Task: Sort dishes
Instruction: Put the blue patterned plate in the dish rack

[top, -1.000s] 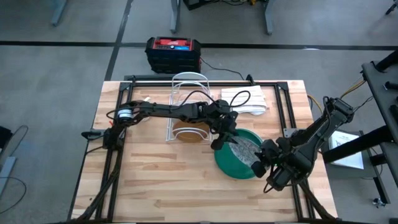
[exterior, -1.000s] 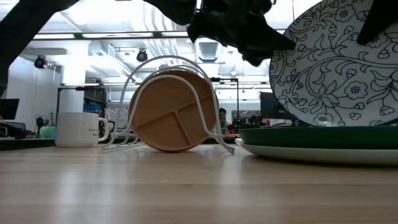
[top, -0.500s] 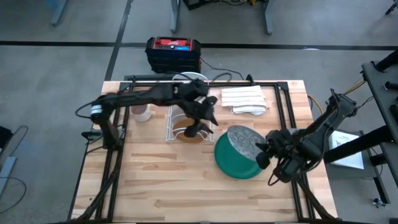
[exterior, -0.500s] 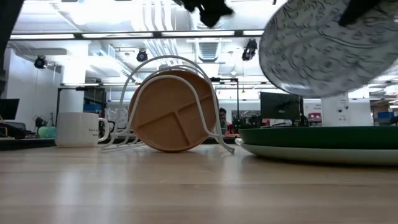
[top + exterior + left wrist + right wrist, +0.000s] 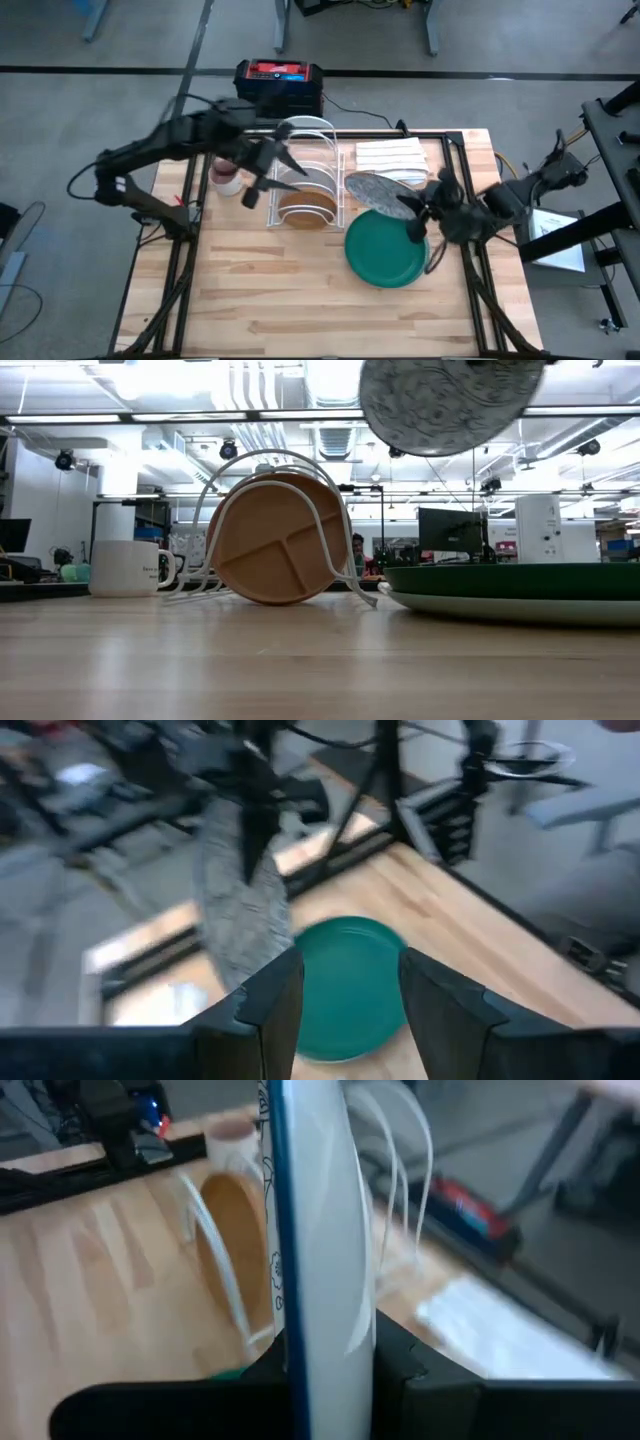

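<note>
The green plate (image 5: 385,247) sits flat toward the table's right edge. Right gripper (image 5: 424,212) is clamped on the speckled plate (image 5: 378,189), holding it up just above. Tan plate (image 5: 306,208) stands in the wire rack (image 5: 303,160) mid-table. Left gripper (image 5: 263,168) hangs open and empty near the mug (image 5: 226,177), back left.

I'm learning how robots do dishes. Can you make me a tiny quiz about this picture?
1. True or false: the tan-brown plate stands on edge in the white wire rack.
2. Which claw holds the grey-speckled plate? A) left B) right C) neither
3. Fill in: the dark green plate lies flat on the wooden ____.

Key:
1. True.
2. B: the right claw grips its rim and holds it in the air, while the left claw is open by the rack.
3. table.
</note>
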Tool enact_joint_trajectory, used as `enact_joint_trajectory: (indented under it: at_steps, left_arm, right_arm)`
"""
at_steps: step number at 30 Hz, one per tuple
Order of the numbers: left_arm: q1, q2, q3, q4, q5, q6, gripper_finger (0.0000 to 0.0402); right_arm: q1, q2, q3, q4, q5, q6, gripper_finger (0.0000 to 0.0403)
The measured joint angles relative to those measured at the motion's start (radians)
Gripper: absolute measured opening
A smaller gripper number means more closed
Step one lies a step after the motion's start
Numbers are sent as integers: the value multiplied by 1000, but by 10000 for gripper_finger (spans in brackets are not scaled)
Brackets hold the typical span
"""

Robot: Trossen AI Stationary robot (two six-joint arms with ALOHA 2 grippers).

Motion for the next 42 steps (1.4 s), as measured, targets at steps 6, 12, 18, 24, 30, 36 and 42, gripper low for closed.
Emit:
enact_joint_trajectory:
  at_steps: [6,12,18,24,30,36,42]
  left_arm:
    - [0,-122,0,-7,-158,-34,154]
    - [0,-207,-1,-26,-218,-88,154]
    - [0,-263,-1,-67,-235,-141,154]
    - [0,-312,-1,-131,-379,-159,154]
    - [0,-349,-1,-183,-484,-167,154]
    - [0,-365,-1,-210,-517,-167,154]
    - [0,-379,-1,-237,-517,-167,154]
  right_arm:
    - [-186,-32,-5,284,-154,-454,23]
    - [-409,-13,-12,509,-435,-790,23]
    - [-620,51,-12,657,-698,-932,23]
    - [-768,134,-12,814,-897,-982,23]
    - [-850,246,-12,906,-948,-1031,23]
    - [-872,332,-10,1005,-962,-1115,23]
    - [-878,376,-2,1011,-964,-1126,23]
